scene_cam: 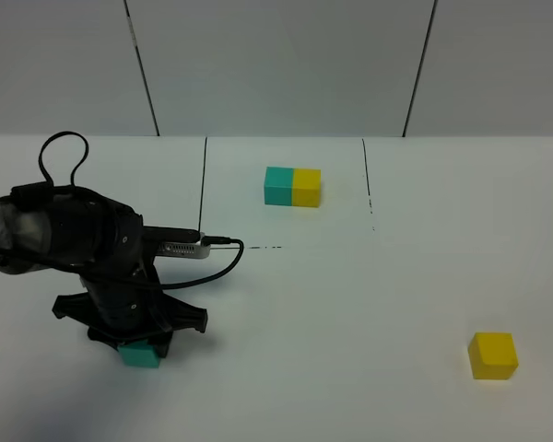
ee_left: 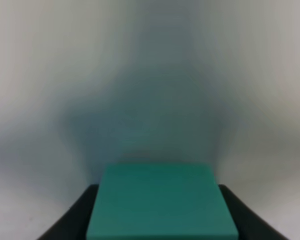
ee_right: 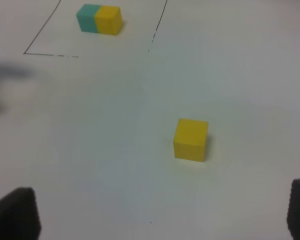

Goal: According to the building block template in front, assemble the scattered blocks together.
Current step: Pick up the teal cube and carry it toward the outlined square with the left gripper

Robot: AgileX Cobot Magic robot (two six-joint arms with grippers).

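Left hand clamped on teal cube, near-left on bench; we judge it light, stiff, grip flat opposite faces. Yellow cube loose at right, right hand wide, empty

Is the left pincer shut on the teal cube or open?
Shut on it: in the wrist view the left pincer has its dark fingers flush against both sides of the teal cube.
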